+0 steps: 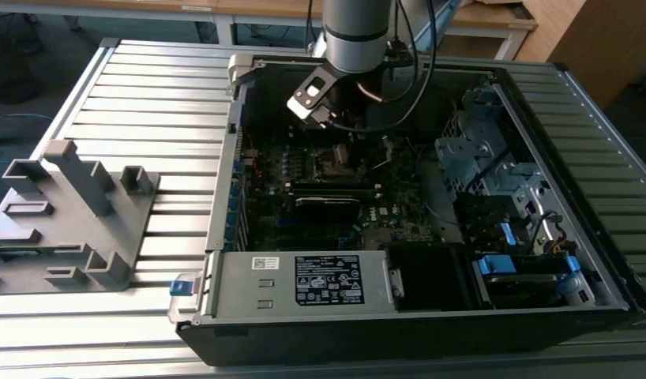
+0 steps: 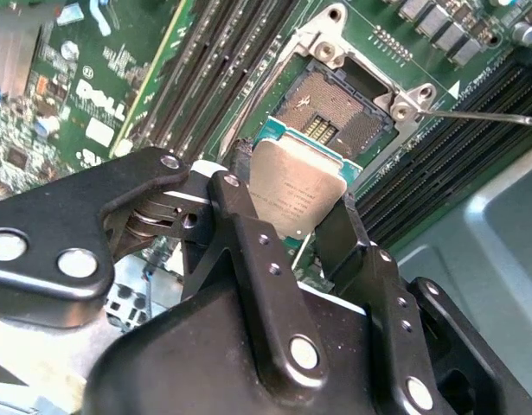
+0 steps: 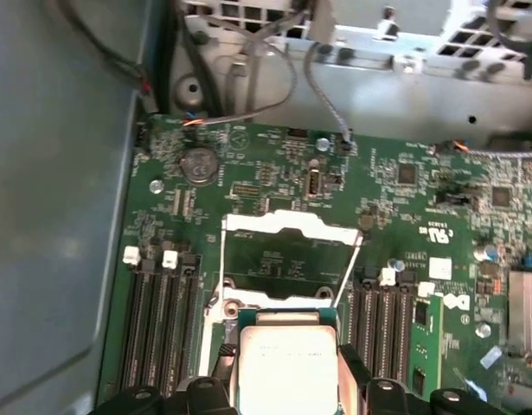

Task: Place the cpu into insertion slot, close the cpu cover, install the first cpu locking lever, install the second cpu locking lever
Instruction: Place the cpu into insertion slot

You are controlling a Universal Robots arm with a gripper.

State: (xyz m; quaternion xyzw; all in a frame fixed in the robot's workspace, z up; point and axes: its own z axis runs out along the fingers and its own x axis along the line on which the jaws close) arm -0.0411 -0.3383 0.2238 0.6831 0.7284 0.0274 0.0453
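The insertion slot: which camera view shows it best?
The second wrist view: the insertion slot lies open there, its dark contact field plain, beyond the cpu that the tool holds. In the first wrist view the cpu hides most of it. In the exterior view it is a small dark square.

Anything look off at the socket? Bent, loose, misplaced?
Nothing stands out. The tool grips the cpu by its edges, close to the slot, which lies bare. The cover stands swung open. No damage or stray parts show around them.
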